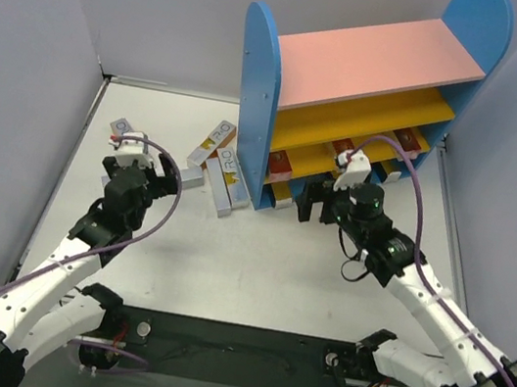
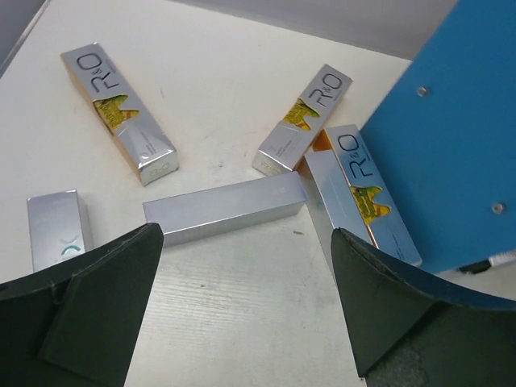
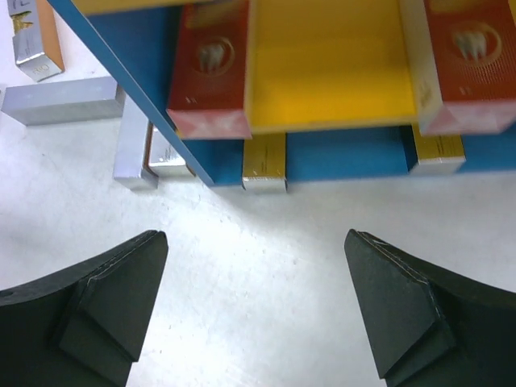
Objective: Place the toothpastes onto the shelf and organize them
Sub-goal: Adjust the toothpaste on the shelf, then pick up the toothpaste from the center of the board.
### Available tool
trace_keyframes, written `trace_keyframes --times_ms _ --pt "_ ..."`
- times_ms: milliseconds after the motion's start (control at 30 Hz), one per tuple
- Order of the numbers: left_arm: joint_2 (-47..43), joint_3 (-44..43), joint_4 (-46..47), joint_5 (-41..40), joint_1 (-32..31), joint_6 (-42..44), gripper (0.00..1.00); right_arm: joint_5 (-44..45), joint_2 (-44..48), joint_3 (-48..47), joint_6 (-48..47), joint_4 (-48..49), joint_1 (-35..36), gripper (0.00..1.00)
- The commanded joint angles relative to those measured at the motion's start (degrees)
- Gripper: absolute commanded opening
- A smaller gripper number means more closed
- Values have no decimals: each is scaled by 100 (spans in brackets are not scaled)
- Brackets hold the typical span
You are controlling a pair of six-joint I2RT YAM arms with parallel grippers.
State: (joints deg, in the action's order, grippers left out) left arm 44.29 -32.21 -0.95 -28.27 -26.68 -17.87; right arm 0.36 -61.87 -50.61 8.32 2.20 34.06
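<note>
Your left gripper [image 2: 246, 242] has its fingers wide apart and holds nothing. It hangs over several silver boxes [image 2: 224, 210] that lie scattered on the table [image 2: 242, 322], just left of the shelf [image 1: 257, 84]. Your right gripper [image 3: 256, 242] is also spread and empty, low in front of the shelf. There three red boxes [image 3: 208, 64] lie on a yellow board [image 3: 322, 72], one at each side and one in the middle. Gold-ended boxes [image 3: 264, 161] lie below on the blue base [image 3: 347, 153].
</note>
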Motion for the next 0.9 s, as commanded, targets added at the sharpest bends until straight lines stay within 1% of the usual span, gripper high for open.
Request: trace_keyframes --times_ms 0,133,200,233,300,333,400,433,467,567,600,633,667,700,733,800,833,867 --pt "623 -865 -748 331 784 -814 97 254 692 411 574 -711 -154 100" --pt "1474 -1445 -802 384 1331 -841 97 263 1351 832 768 -1106 -251 100" --pt "1774 -1560 -679 506 1751 -797 97 245 1536 965 846 -1186 -295 100" --pt "2089 -1656 -670 550 1901 -815 97 219 1694 1026 873 -1239 -304 100" --pt "2433 -1946 -626 560 2113 -867 97 122 1818 1158 917 -1300 -339 100" --pt "2792 -2060 -626 534 2323 -867 97 96 1914 1193 935 -1370 -348 100" --pt "3171 -2482 -669 577 2517 -867 97 35 2003 1273 935 -1441 -365 100" --pt "3565 -2631 -696 664 2631 -911 97 34 2073 1299 865 -1476 -348 100" --pt "3760 -2998 -792 709 2815 -990 97 34 2117 1369 830 -1494 -365 100" --pt "4490 -3545 -968 762 3036 -1157 97 113 2231 1413 698 -1617 -374 100" --pt "4674 -3895 -994 762 3054 -1158 97 122 2240 1414 663 -1643 -392 100" --pt "5033 -4064 -1047 710 3089 -1192 97 113 2214 1414 645 -1696 -392 100" --pt "5219 -4240 -1169 674 3133 -1219 97 122 2205 1405 628 -1731 -400 100" --pt "5421 -4659 -1284 630 3160 -1254 97 122 2188 1396 619 -1766 -409 100" --pt "5815 -4855 -1407 526 3177 -1359 97 122 2144 1387 627 -1793 -418 100" --pt "6230 -5320 -1820 481 3256 -1430 97 131 2056 1370 671 -1828 -418 100" --pt "6632 -5740 -1951 472 3274 -1473 97 140 2047 1361 697 -1854 -436 100" --pt "6828 -5953 -2205 480 3300 -1483 97 140 2021 1352 715 -1854 -427 100"
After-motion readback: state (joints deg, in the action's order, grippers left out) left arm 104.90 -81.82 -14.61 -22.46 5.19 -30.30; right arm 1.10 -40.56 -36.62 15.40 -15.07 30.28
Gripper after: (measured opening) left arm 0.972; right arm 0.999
